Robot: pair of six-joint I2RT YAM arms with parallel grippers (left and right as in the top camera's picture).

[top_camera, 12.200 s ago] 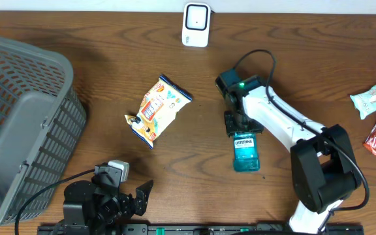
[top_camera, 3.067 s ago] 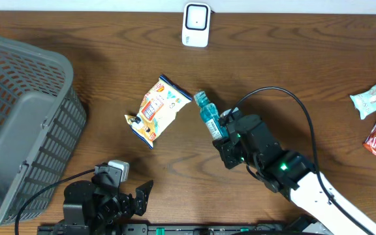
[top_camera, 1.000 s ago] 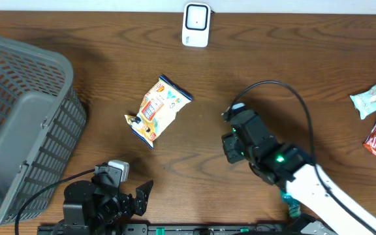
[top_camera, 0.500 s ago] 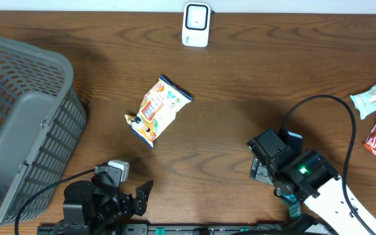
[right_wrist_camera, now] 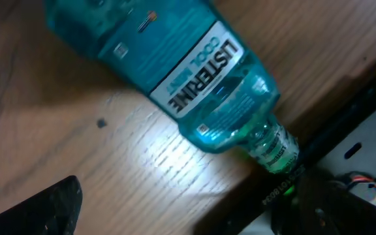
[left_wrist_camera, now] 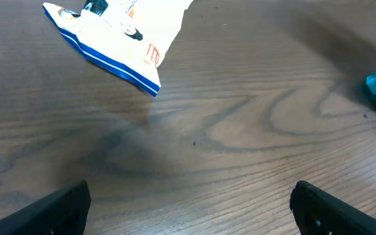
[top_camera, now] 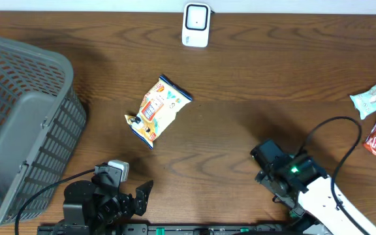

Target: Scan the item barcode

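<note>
The right end effector (right_wrist_camera: 188,196) stood released, its jaws wide apart and gripping nothing. Directly beneath it the Listerine bottle (right_wrist_camera: 175,78) lay on its side on the tabletop (top_camera: 253,72), label up and free of both fingers. Its cap pointed toward the dark rail (right_wrist_camera: 344,124) at the near edge. The white scanner (top_camera: 196,25) stood well beyond this end effector, at the far edge, so no barcode was facing it. The step in hand looked like a gap between items rather than a scan. The left end effector (left_wrist_camera: 191,189) was likewise released and empty, with the snack bag (left_wrist_camera: 116,39) ahead of it and apart. The next move probably called for closing on one item, lifting it, and turning its barcode toward the scanner.
</note>
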